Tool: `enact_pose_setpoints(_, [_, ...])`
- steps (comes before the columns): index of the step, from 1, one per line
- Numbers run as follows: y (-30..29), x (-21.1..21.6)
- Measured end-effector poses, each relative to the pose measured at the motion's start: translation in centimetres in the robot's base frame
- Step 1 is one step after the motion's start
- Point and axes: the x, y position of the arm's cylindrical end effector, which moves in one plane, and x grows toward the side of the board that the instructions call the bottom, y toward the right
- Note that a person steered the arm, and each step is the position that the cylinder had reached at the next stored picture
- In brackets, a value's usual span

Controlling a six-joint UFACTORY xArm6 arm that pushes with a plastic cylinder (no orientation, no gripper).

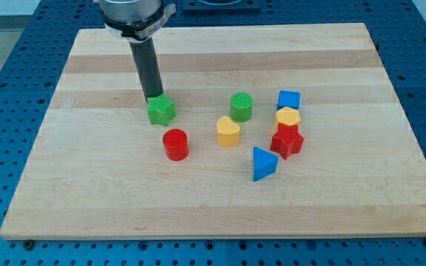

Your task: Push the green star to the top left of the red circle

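The green star (161, 111) lies left of the board's middle. The red circle (175, 144) sits just below it and a little to the view's right, with a small gap between them. My tip (154, 98) touches the green star's upper left edge, on its far side from the red circle. The dark rod rises from there toward the view's top.
A green circle (242, 106) and a yellow heart (228, 131) lie to the view's right of the star. Further right are a blue block (288, 99), a yellow hexagon (288, 117), a red star (287, 141) and a blue triangle (263, 163). The wooden board (87, 192) rests on a blue pegboard.
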Motion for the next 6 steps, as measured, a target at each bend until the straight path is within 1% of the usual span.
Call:
enact_pose_setpoints(1, [0.0,0.7])
enact_pose_setpoints(4, [0.4,0.9])
enact_pose_setpoints(5, [0.5,-0.1])
enact_pose_setpoints(6, [1.5,-3.3])
